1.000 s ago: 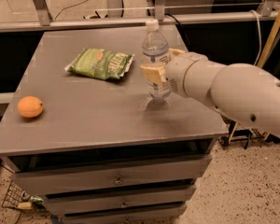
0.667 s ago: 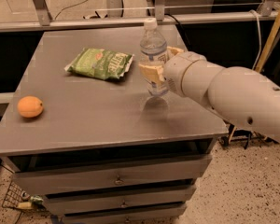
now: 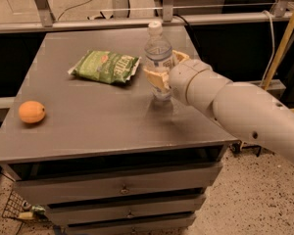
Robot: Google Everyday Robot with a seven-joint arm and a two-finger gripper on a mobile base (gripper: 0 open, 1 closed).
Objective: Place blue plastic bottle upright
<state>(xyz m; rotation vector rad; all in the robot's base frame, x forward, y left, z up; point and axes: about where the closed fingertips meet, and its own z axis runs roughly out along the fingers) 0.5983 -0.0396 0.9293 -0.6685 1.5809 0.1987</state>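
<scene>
Clamped on lower body of blue plastic bottle (image 3: pixel 158 47) with gripper (image 3: pixel 162 71), reaching in from 4 o'clock. Held vertical, cap up, base at table (image 3: pixel 88 116), contact unclear; likely so release leaves it standing. Well apart: green snack bag (image 3: pixel 106 66) at 9 o'clock, orange (image 3: pixel 32 111) at 8.

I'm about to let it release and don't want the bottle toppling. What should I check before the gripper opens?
1. Bottle upright, cap on top: ok.
2. Gripper clamped around the bottle's middle: ok.
3. Bottle base resting on the table: cannot tell; it is at or just above the surface.
4. Bottle well in from the table's edges: ok.
5. Bag and orange apart from the bottle: ok.
</scene>
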